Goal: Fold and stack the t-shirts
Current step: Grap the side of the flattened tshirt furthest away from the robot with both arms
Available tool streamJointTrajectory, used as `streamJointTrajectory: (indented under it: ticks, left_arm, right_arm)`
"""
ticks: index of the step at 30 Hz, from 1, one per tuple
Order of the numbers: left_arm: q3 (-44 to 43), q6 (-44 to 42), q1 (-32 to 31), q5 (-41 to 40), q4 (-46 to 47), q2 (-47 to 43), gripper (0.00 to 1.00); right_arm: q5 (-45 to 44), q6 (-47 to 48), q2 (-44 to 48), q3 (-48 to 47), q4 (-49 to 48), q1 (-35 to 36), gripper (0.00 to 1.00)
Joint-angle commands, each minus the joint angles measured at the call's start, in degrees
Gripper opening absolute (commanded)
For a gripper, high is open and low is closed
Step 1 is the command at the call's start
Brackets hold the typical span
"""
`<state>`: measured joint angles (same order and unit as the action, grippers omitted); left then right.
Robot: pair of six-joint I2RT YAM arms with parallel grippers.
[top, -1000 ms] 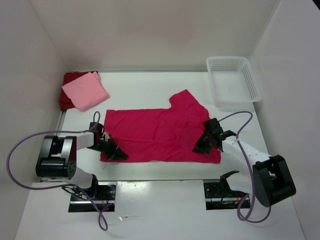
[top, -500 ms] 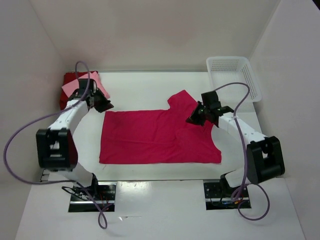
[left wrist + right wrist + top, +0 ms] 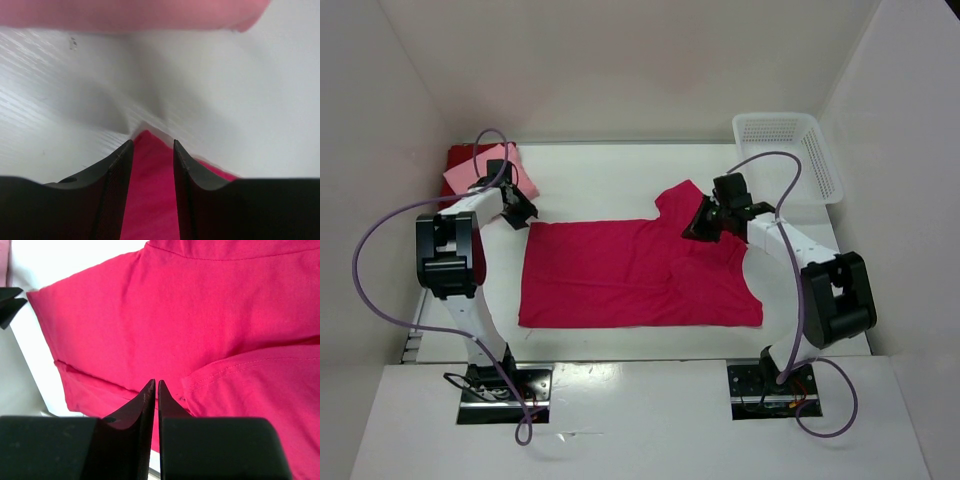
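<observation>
— Nearest the arm bases, what is lying on the white tabletop (image 3: 620,345)?
— A bright crimson-magenta cloth t-shirt (image 3: 630,275), spread flat. At its far-left corner the left pincer (image 3: 523,213) is standing wide around the tip. By the sleeve the right pincer (image 3: 695,228) is showing a mere slit, and it is pinching no cloth.
— Which step?
— Folding, I judge. The next move is calling for fresh holds and another fold. Stacking is waiting on the folded light pink t-shirt (image 3: 465,178) over the dark red t-shirt (image 3: 460,153), far left.

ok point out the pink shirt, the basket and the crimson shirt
pink shirt (image 3: 460,179): top view, bare left corner
basket (image 3: 823,160): top view, right wall
crimson shirt (image 3: 630,275): top view, middle of the body
</observation>
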<state>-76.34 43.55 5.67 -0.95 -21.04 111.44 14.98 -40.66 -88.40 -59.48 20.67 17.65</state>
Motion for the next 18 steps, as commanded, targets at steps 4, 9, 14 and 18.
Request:
streamJointTrajectory:
  ticks: [4, 9, 14, 18]
  left_arm:
    - [-0.6, 0.3, 0.7, -2.4, 2.9, 1.9, 0.45]
    - [-1.1, -0.8, 0.1, -2.4, 2.9, 4.0, 0.45]
    - [-0.6, -1.4, -0.9, -3.7, 3.5, 4.0, 0.42]
    - [0.0, -1.9, -0.9, -4.2, 3.5, 4.0, 0.28]
  right_arm:
    - [1.3, 2.0, -1.3, -2.0, -2.2, 0.6, 0.11]
    - [1.3, 2.0, -1.3, -2.0, -2.7, 0.6, 0.11]
    - [1.3, 2.0, -1.3, -2.6, -3.4, 0.6, 0.12]
    - [0.1, 2.0, -3.0, -4.8, -3.9, 0.6, 0.15]
